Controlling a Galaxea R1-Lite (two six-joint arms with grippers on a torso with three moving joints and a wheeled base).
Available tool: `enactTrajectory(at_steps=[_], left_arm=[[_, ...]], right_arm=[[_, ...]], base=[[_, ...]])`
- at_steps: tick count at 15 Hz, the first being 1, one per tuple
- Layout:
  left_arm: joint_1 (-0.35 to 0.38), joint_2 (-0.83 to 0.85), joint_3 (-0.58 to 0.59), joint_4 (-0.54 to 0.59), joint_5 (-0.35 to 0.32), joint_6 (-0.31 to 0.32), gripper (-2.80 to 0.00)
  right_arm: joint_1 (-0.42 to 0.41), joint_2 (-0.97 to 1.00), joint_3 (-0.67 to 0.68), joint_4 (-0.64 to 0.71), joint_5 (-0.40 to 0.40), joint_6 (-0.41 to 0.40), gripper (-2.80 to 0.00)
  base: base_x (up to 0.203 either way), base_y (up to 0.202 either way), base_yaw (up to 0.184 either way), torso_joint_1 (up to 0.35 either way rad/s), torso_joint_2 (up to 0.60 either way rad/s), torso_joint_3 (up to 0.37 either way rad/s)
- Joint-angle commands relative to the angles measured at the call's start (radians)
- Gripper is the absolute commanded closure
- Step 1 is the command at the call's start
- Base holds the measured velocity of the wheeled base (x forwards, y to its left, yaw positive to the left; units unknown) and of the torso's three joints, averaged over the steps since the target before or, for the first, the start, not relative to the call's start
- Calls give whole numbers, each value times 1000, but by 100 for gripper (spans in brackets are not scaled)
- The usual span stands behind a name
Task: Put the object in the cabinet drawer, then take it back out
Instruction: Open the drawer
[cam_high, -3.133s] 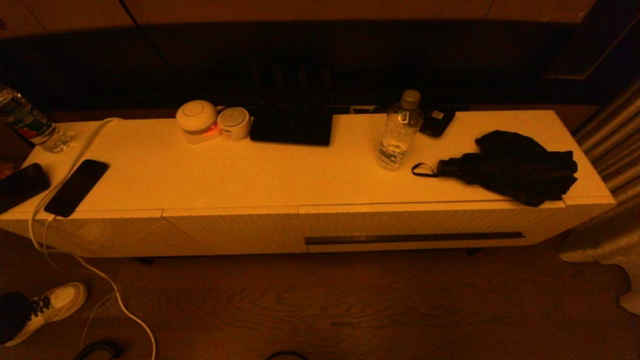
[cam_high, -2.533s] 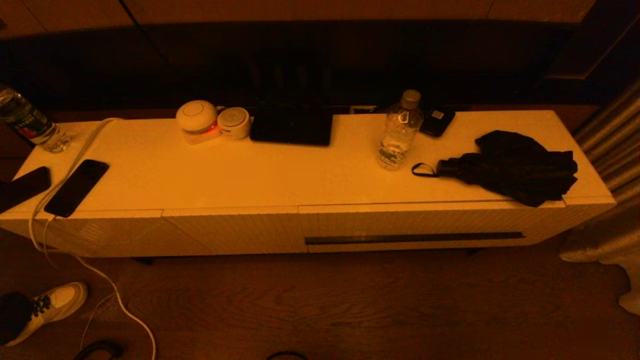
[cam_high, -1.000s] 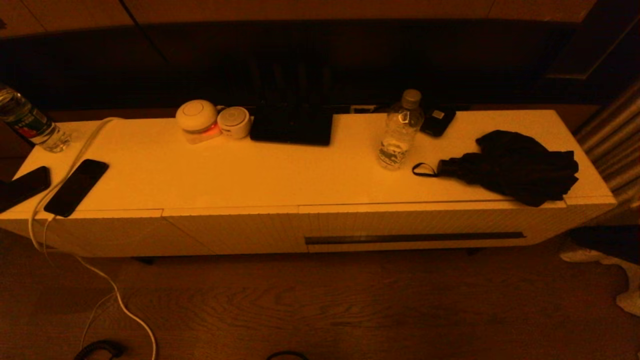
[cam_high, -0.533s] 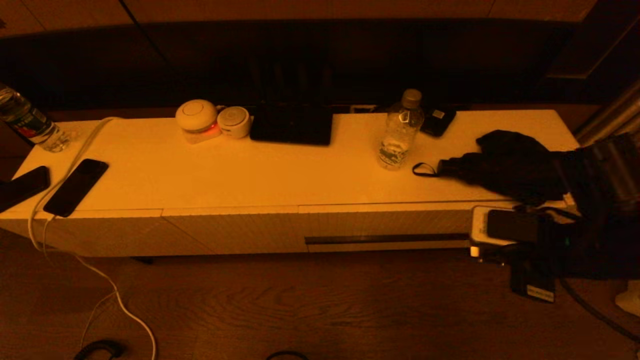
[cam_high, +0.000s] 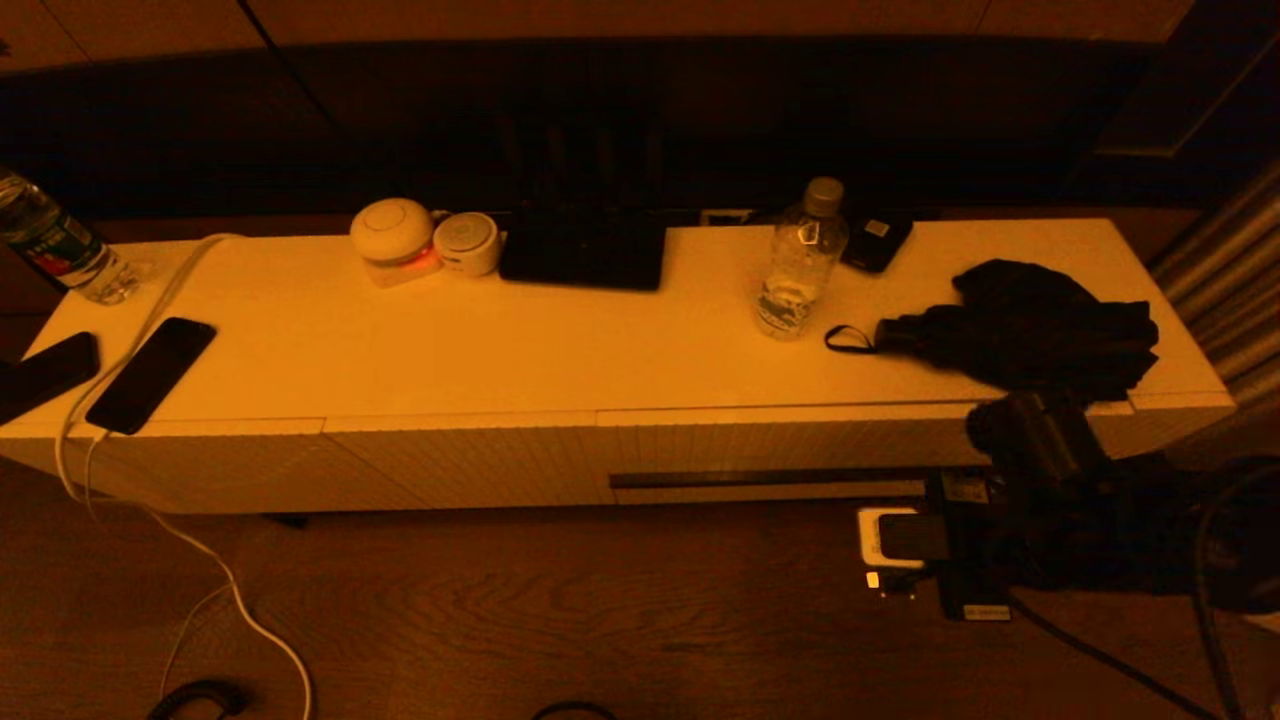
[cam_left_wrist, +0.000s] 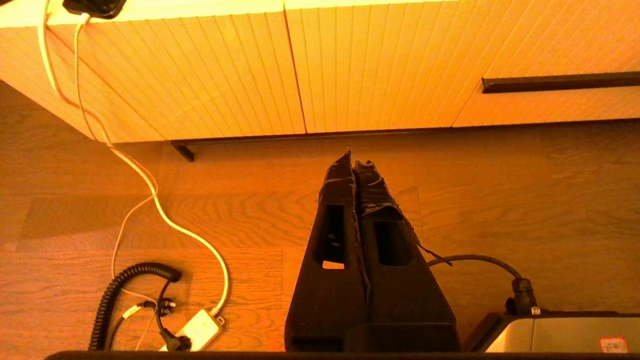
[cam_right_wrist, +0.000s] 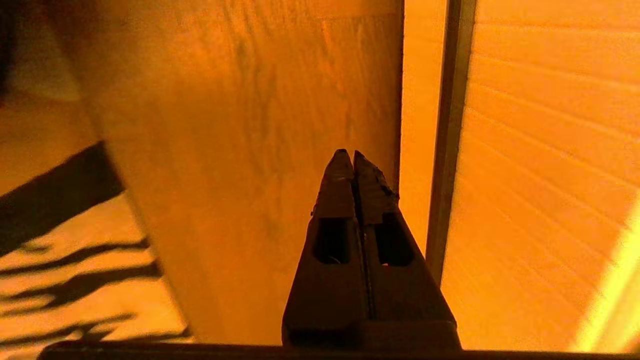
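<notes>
The long white cabinet (cam_high: 480, 340) stands across the head view. Its cabinet drawer (cam_high: 780, 445) is shut, flush with the front, with the dark slot handle (cam_high: 780, 478) along it. My right arm (cam_high: 1040, 470) reaches in low before the drawer's right end. My right gripper (cam_right_wrist: 348, 152) is shut and empty, pointing along the ribbed front just beside the slot handle (cam_right_wrist: 450, 150). A black folded umbrella (cam_high: 1030, 330) and a clear bottle (cam_high: 800, 265) sit on the top above the drawer. I cannot tell which thing is the object. My left gripper (cam_left_wrist: 354, 159) hangs shut and empty over the floor.
Two phones (cam_high: 150, 375) and a white cable (cam_high: 130, 330) lie at the top's left end, by another bottle (cam_high: 55, 245). Round white devices (cam_high: 392, 235) and a black tablet (cam_high: 583, 250) stand along the back. A power strip (cam_left_wrist: 197, 330) and coiled cord (cam_left_wrist: 125, 290) lie on the floor.
My right arm has come in from the right and dropped down and left to the drawer's right end. The white shoe at the lower left has gone.
</notes>
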Motion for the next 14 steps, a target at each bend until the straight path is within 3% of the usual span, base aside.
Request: enactTrajectory(at_steps=[1, 4, 9, 10, 14], left_arm=[[0, 0, 0, 0, 0, 0, 0], [0, 0, 0, 0, 0, 0, 0], [0, 0, 0, 0, 0, 0, 0], [0, 0, 0, 0, 0, 0, 0], [0, 0, 0, 0, 0, 0, 0]], right_arm=[[-29, 79, 46, -95, 16, -32, 0], [-50, 122, 56, -114, 56, -86, 0], [-49, 160, 59, -151, 59, -98, 0], [-49, 165, 58, -151, 58, -98, -280], [-55, 160, 57, -142, 64, -97, -280]], base=[[0, 0, 0, 0, 0, 0], [0, 0, 0, 0, 0, 0], [0, 0, 0, 0, 0, 0], [0, 0, 0, 0, 0, 0], [0, 0, 0, 0, 0, 0]])
